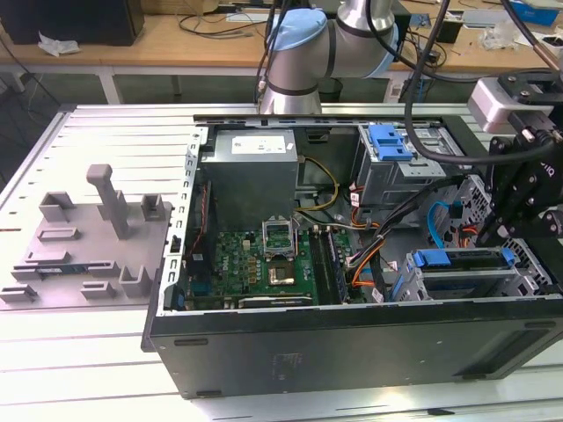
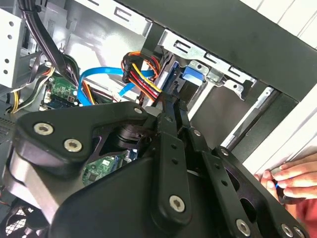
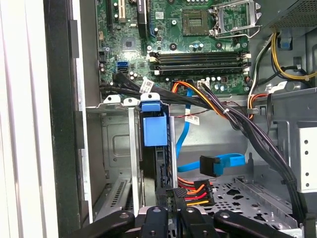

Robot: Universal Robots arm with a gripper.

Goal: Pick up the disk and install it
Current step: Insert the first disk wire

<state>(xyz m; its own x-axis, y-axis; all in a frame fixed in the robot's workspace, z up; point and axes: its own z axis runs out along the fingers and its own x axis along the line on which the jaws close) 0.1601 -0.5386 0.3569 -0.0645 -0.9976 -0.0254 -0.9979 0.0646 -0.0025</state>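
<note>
Currently the disk [image 3: 153, 130] is lodged in the drive cage [image 3: 115, 148], directly ahead of the end effector [image 2: 174, 105].
It is lined up with the slot for insertion; whether it is pinched cannot be told.

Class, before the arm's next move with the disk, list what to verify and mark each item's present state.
1. Disk standing in the drive cage slot: ok.
2. Disk fully seated: cannot tell.
3. Tool in line with the disk: ok.
4. Power cable away from the tool: not ok, its plug sits right beside it.
5. Blue data cable plugged in: not ok, its plug lies free.
6. People away: not ok, a hand is beside the case.
</note>
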